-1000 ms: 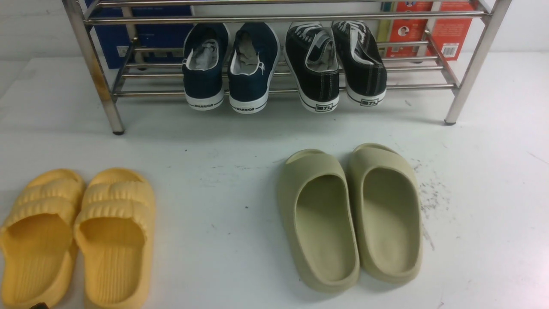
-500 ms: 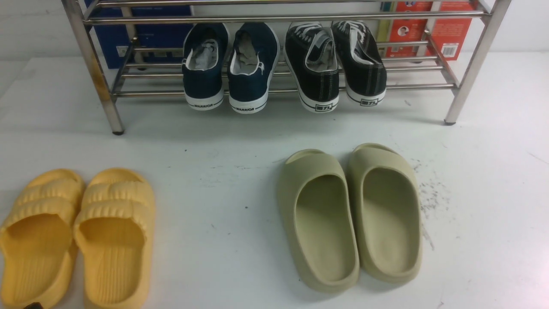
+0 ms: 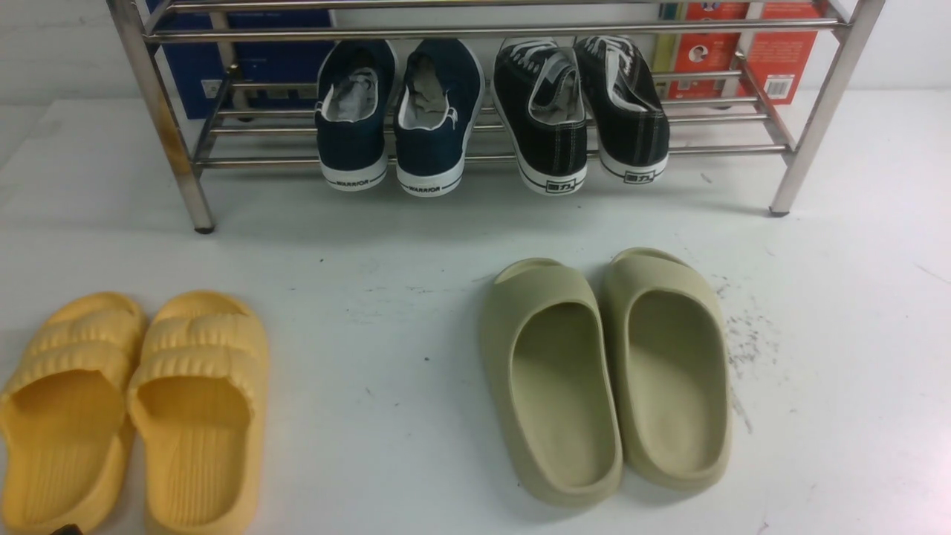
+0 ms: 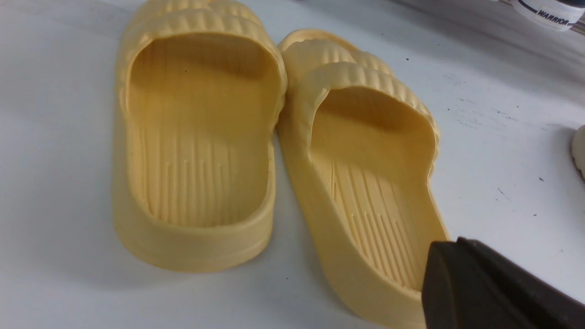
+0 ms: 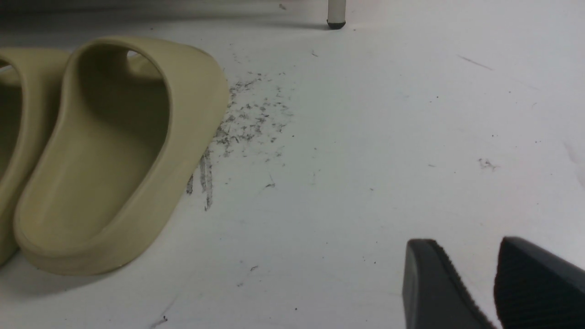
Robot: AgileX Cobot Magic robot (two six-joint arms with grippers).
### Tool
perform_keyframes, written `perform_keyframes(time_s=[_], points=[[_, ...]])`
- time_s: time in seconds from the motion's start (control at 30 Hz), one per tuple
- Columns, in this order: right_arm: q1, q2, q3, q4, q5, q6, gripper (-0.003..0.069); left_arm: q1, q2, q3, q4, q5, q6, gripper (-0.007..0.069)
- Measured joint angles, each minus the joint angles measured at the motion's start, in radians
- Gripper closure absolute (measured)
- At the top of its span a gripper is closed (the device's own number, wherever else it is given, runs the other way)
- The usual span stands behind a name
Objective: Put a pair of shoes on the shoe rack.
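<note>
The pair of shoes, two navy slip-ons [image 3: 353,111] [image 3: 438,111] with white soles, rests side by side on the lower rails of the silver shoe rack [image 3: 252,160], heels toward me. One "WARRIOR" heel [image 4: 550,11] also shows at the edge of the left wrist view. My left gripper [image 4: 441,251] is shut and empty, hovering just over the heel of a yellow slide [image 4: 365,173]; only a dark sliver of it [image 3: 65,530] reaches the front view. My right gripper [image 5: 470,244] stands open above bare table, holding nothing, far from the rack.
Black lace-up sneakers [image 3: 579,111] sit on the rack beside the navy pair. Yellow slides [image 3: 134,401] lie front left and olive slides [image 3: 605,371] front centre on the white table [image 3: 386,297]. A rack leg [image 5: 336,13] stands beyond the right gripper. Blue and red boxes stand behind the rack.
</note>
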Motion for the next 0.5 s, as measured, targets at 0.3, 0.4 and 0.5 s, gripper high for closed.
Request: perform_keyframes(time_s=[0.3, 0.4, 0.5], points=[[0.0, 0.0, 0.0, 0.0, 0.0, 0.0, 0.0412, 0.0, 0.0, 0.0, -0.003, 0.0, 0.0, 0.0638], [0.0, 0.0, 0.0, 0.0, 0.0, 0.0, 0.0412, 0.0, 0.0, 0.0, -0.003, 0.0, 0.0, 0.0638], [0.0, 0.0, 0.0, 0.0, 0.0, 0.0, 0.0412, 0.0, 0.0, 0.0, -0.007, 0.0, 0.0, 0.0638]])
